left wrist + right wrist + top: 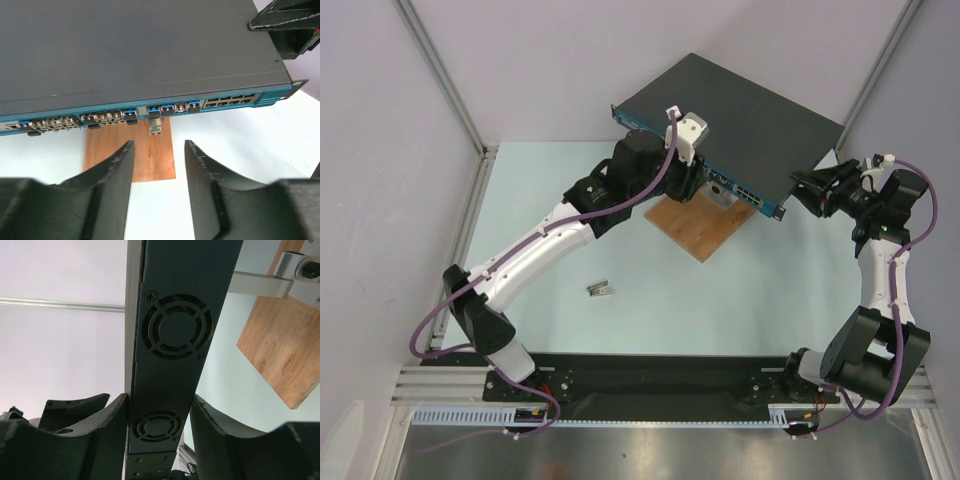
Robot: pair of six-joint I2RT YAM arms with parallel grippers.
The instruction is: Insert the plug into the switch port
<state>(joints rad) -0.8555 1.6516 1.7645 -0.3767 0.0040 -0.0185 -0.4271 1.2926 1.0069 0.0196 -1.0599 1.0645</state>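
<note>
The left tool (159,147) is open and holds nothing; just ahead of its gap a small silver metal plug (155,127) sticks out of a port in the blue front of the big flat dark grey metal switch (140,50). The right tool (159,400) squeezes the switch's thin end, one finger on each side, by the round fan holes (177,332). A brown wooden board (127,157) lies under the switch's front.
</note>
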